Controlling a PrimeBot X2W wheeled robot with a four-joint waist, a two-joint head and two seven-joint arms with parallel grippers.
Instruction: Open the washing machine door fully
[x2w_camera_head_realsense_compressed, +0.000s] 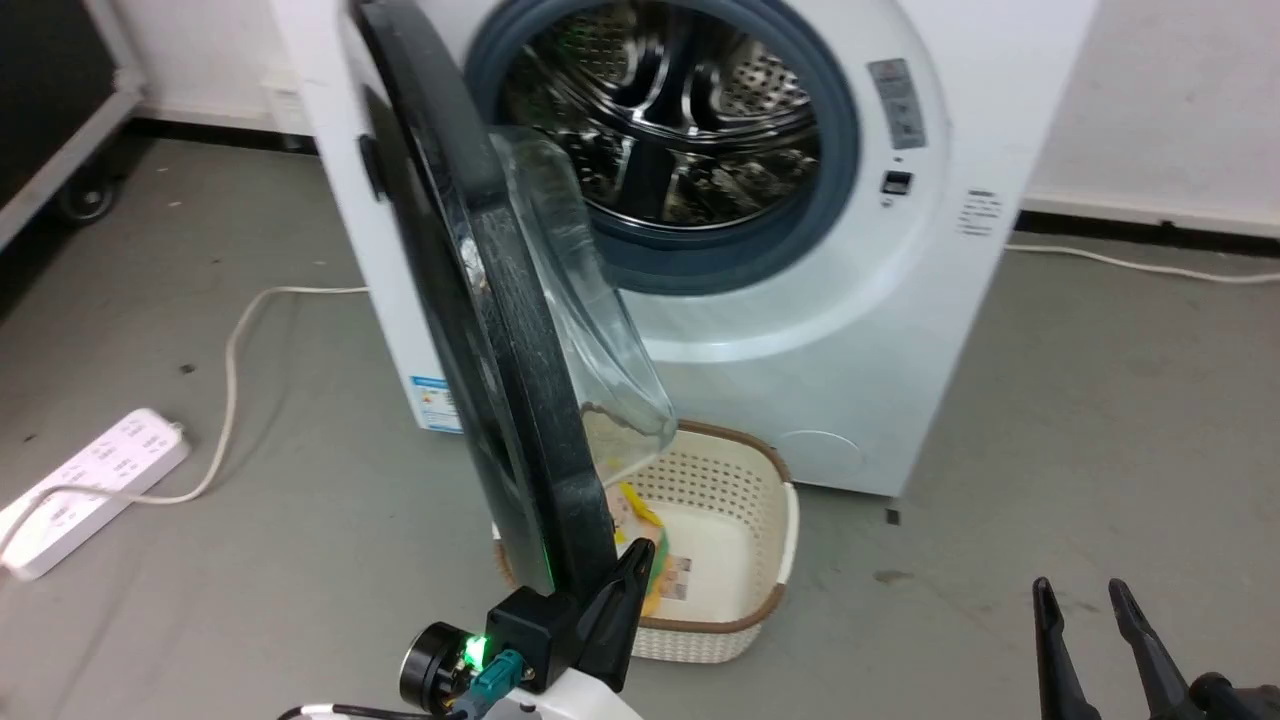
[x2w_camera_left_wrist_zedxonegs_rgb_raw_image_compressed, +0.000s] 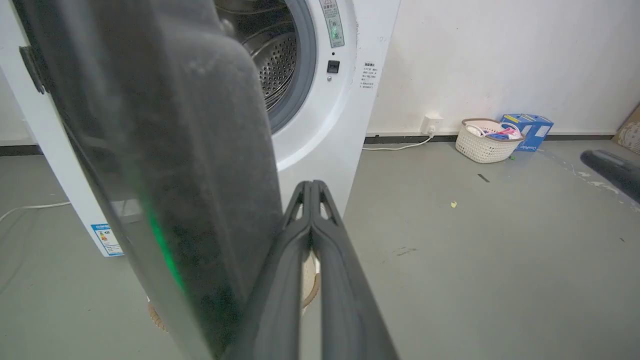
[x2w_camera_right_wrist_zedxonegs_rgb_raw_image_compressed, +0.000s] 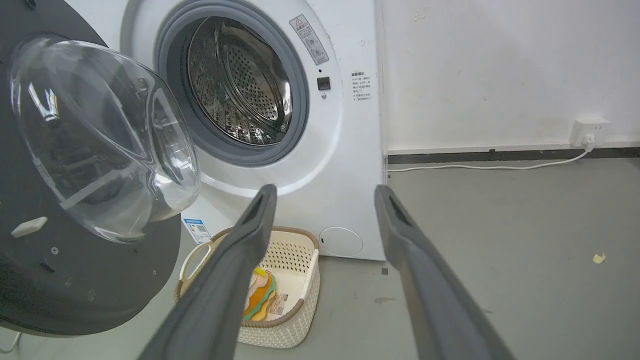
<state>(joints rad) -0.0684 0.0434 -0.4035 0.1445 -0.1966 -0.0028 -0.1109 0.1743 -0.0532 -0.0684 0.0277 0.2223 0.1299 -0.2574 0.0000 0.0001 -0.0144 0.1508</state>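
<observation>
**Door about square to the washer, left tool at its lower rim**

At far left a power strip (x2w_camera_head_realsense_compressed: 90, 490) lies on the floor, well apart from the door. The door (x2w_camera_head_realsense_compressed: 490, 330) hangs from the left side of the washer (x2w_camera_head_realsense_compressed: 900, 330). It stands roughly square to the front and edge-on to the head camera. Its black face points left and its glass bowl bulges right, toward the drum (x2w_camera_head_realsense_compressed: 690, 120). A disc has no true long axis, but seen edge-on its rim runs top to bottom, with the hinge line upright.

The left tool (x2w_camera_head_realsense_compressed: 638, 555) has its fingers pressed together, pinching nothing. It sits just beside the lower rim on the bowl side and looks to be touching, though I cannot be sure. A basket (x2w_camera_head_realsense_compressed: 790, 520) stands on the floor below it. The right tool (x2w_camera_head_realsense_compressed: 1082, 590) is spread and empty, well apart at lower right.

Pressed-together fingers can only push, so they may slip off the curved rim and let the door swing back. A low slide could knock the basket. Pushing beyond the hinge's stop would strain it.
</observation>
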